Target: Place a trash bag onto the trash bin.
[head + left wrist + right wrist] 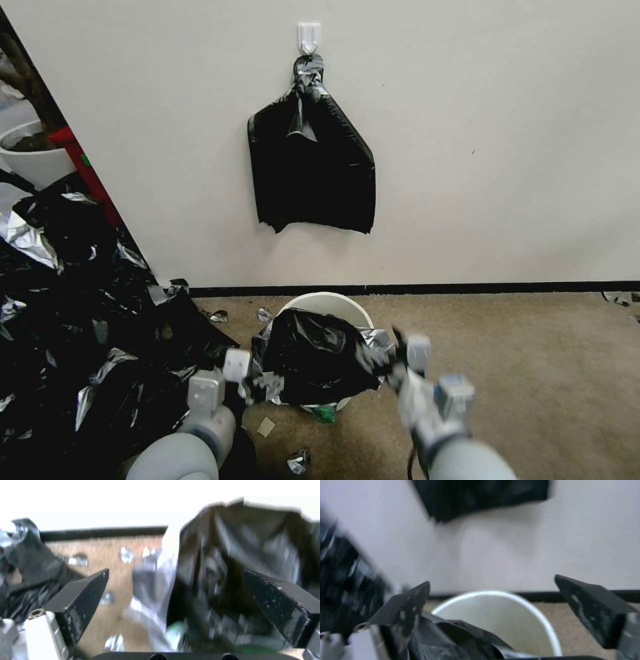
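So there's one trash bin [333, 305], cream-white and round, sitting on the carpet right by the baseboard, and one trash bag [319, 357] crumpled over its near side, covering the front part of the rim while the far rim at 12 o'clock is bare. Counting the other black plastic: one flat black bundle [312, 167] hanging from one white wall hook [309, 37], plus one big heap of black and silvery sheets [73, 320] spread over the floor around 9 o'clock of the bin. A handful of little foil scraps [265, 313] lie on the carpet near the bin, I count about four or five. One white planter [33, 157] sits up at 10 o'clock. Two arms are in play. The left hand [252, 385] reaches in from about 7 o'clock of the bin, right at the bag's left edge, and in the left wrist view its two dark fingers [85, 597] are spread wide with bag plastic between them but not pinched. The right hand [398, 363] comes in from around 4 o'clock at the bag's right edge; the right wrist view shows its fingers [586, 605] also wide apart, hovering over the bin's open mouth with the bag crumpled below.
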### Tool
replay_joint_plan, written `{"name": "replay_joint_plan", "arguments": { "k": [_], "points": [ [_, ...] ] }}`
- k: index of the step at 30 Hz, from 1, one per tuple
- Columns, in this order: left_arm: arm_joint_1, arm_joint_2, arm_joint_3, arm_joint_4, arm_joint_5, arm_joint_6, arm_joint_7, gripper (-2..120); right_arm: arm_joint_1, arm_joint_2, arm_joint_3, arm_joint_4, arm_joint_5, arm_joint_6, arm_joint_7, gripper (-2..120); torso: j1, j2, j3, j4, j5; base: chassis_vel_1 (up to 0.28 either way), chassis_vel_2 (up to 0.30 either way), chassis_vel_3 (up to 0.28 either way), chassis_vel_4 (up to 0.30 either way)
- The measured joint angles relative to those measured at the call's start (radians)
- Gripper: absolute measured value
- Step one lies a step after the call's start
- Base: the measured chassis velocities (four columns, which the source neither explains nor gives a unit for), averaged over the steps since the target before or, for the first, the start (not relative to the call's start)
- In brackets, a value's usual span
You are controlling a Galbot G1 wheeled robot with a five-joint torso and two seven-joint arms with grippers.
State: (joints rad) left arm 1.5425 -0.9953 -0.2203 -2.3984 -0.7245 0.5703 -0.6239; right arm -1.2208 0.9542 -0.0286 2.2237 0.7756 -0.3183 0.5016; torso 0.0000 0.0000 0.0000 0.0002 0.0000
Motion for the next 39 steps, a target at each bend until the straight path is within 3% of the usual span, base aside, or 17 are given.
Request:
{"name": "replay_joint_plan", "arguments": {
  "k": [1, 3, 4, 6, 10, 12, 17, 20, 21, 26, 28, 37, 39],
  "points": [
    [-0.008, -0.017, -0.010, -0.004, 0.002, -0.006, 0.008, 100, 0.078, -0.005, 0.012, -0.052, 0.063, -0.138, -0.058, 99, 0.000, 0.000, 0.000, -0.0001, -0.0001, 0.000, 0.000, 0.000, 0.000],
    [-0.007, -0.038, -0.028, -0.017, 0.010, -0.009, 0.025, 100, 0.199, -0.005, 0.001, -0.160, 0.123, -0.277, -0.112, 100, 0.000, 0.000, 0.000, -0.0001, 0.0000, 0.000, 0.000, 0.000, 0.000],
    [-0.007, -0.038, -0.028, -0.017, 0.010, -0.009, 0.025, 100, 0.199, -0.005, 0.001, -0.160, 0.123, -0.277, -0.112, 100, 0.000, 0.000, 0.000, -0.0001, 0.0000, 0.000, 0.000, 0.000, 0.000],
    [0.013, -0.059, -0.050, -0.042, 0.028, -0.003, 0.043, 100, 0.318, 0.010, -0.030, -0.292, 0.141, -0.374, -0.172, 100, 0.000, 0.000, 0.000, 0.0000, 0.0003, 0.000, 0.000, 0.000, 0.000],
    [0.033, -0.086, -0.072, -0.058, 0.066, 0.007, 0.061, 100, 0.386, 0.023, -0.057, -0.385, 0.115, -0.398, -0.250, 100, 0.000, 0.000, 0.000, 0.0002, 0.0001, 0.000, 0.000, 0.000, 0.000],
    [0.045, -0.116, -0.087, -0.066, 0.084, 0.007, 0.064, 100, 0.424, 0.034, -0.075, -0.467, 0.037, -0.402, -0.373, 100, 0.000, 0.000, 0.000, -0.0001, 0.0001, 0.000, 0.000, 0.000, 0.000],
    [0.048, -0.139, -0.088, -0.066, 0.086, -0.003, 0.064, 100, 0.454, 0.046, -0.081, -0.552, -0.040, -0.400, -0.471, 100, 0.000, 0.000, 0.000, -0.0002, 0.0000, 0.000, 0.000, 0.000, 0.000],
    [0.042, -0.146, -0.080, -0.062, 0.086, -0.004, 0.064, 100, 0.465, 0.053, -0.082, -0.586, -0.080, -0.399, -0.518, 93, 0.000, 0.000, 0.000, -0.0003, 0.0000, 0.000, 0.000, 0.000, 0.000],
    [0.036, -0.151, -0.072, -0.060, 0.086, -0.004, 0.063, 100, 0.472, 0.060, -0.082, -0.606, -0.105, -0.397, -0.544, 86, 0.000, 0.000, 0.000, -0.0003, 0.0000, 0.000, 0.000, 0.000, 0.000],
    [0.029, -0.162, -0.060, -0.057, 0.086, -0.004, 0.062, 100, 0.478, 0.064, -0.086, -0.617, -0.123, -0.395, -0.560, 74, 0.000, 0.000, 0.000, -0.0003, 0.0000, 0.000, 0.000, 0.000, 0.000],
    [0.030, -0.165, -0.058, -0.057, 0.086, -0.004, 0.061, 100, 0.479, 0.062, -0.091, -0.616, -0.135, -0.394, -0.571, 61, 0.000, 0.000, 0.000, -0.0003, 0.0000, 0.000, 0.000, 0.000, 0.000],
    [0.039, -0.169, -0.068, -0.061, 0.083, -0.011, 0.056, 100, 0.475, 0.065, -0.100, -0.608, -0.153, -0.392, -0.555, 34, 0.000, 0.000, 0.000, -0.0002, 0.0000, 0.000, 0.000, 0.000, 0.000],
    [0.039, -0.175, -0.075, -0.063, 0.081, -0.016, 0.054, 100, 0.464, 0.062, -0.122, -0.581, -0.088, -0.391, -0.446, 22, 0.000, 0.000, 0.000, -0.0002, 0.0000, 0.000, 0.000, 0.000, 0.000]
  ]
}}
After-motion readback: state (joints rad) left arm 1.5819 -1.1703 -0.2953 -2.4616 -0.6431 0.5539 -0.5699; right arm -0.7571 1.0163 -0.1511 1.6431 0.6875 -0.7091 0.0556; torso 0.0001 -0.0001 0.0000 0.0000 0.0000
